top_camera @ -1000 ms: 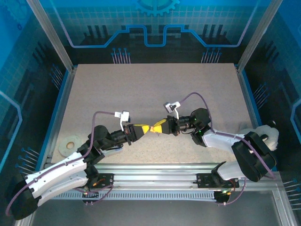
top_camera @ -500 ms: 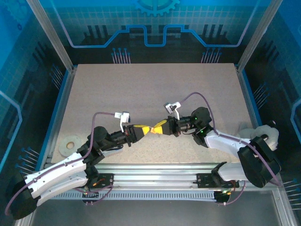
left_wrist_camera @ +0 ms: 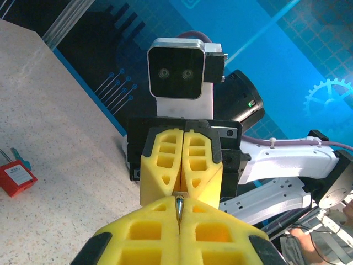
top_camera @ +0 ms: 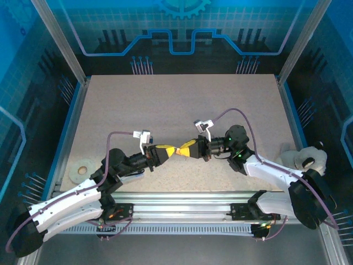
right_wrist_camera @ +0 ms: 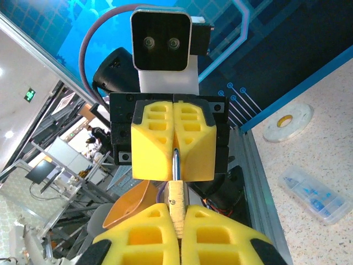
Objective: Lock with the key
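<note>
Key [left_wrist_camera: 23, 163]: teal head on the counter [left_wrist_camera: 66, 110], well off to the left tool's [left_wrist_camera: 179, 214] side, touching or just beside a red padlock [left_wrist_camera: 15, 179].
Left tool: clenched on what looks like the shackle [right_wrist_camera: 175, 163] of a small brass padlock [right_wrist_camera: 175, 201].
Right tool [right_wrist_camera: 175, 214]: tip to tip with the left tool, clenched on the padlock's body.
Risk: the key is unheld; freeing either tool to fetch it could let the tiny padlock twist or drop.

I'm getting bright, even overhead light on the speckled beige tabletop [top_camera: 182, 105], casting only faint, soft shadows. White glare is blowing out the right wrist view around 9 o'clock. The yellow foam fingers [left_wrist_camera: 118, 238] at 6 o'clock in the left wrist view are sharp.
</note>
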You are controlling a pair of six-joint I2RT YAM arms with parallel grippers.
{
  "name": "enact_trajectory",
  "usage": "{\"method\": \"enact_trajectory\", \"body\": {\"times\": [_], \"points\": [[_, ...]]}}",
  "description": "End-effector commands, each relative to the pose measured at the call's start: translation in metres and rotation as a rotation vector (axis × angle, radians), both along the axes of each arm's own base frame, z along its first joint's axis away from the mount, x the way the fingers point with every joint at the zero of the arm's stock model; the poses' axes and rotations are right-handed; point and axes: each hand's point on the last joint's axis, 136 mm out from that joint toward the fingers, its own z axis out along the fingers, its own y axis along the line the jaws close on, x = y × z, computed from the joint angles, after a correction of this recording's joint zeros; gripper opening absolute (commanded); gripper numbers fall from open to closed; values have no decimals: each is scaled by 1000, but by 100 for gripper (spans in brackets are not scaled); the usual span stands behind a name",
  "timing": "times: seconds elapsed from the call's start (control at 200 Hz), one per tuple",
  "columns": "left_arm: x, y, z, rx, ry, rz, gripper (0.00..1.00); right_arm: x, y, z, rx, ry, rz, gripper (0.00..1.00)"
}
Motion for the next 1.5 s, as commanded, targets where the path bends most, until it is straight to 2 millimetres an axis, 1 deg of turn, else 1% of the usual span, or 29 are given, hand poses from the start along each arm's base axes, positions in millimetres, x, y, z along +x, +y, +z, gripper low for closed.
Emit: {"method": "enact_trajectory", "body": {"times": [0.0, 0.165, 0.395, 0.595, 0.776, 1.071, 1.156, 1.376, 1.496], "points": [[-43, -26, -69, 192, 136, -243, 0, 5, 16, 50, 120, -123, -67, 0], [-48, -32, -61, 171, 117, -275, 0, 4, 17, 48, 118, -119, -57, 0], [-53, -44, -70, 175, 128, -307, 0, 7, 18, 54, 133, -130, -77, 0], [-58, -49, -70, 171, 113, -321, 0, 9, 17, 55, 142, -130, -92, 0], [-60, -50, -71, 169, 108, -313, 0, 14, 12, 57, 154, -132, -145, 0], [-63, -52, -78, 171, 113, -300, 0, 33, 1, 66, 205, -115, -282, 0], [-63, -53, -79, 171, 115, -296, 0, 34, 1, 68, 216, -107, -296, 0], [-63, -55, -79, 169, 113, -288, 0, 36, 4, 65, 213, -100, -311, 0], [-63, -56, -83, 173, 121, -283, 0, 38, 5, 70, 223, -110, -325, 0]]}}
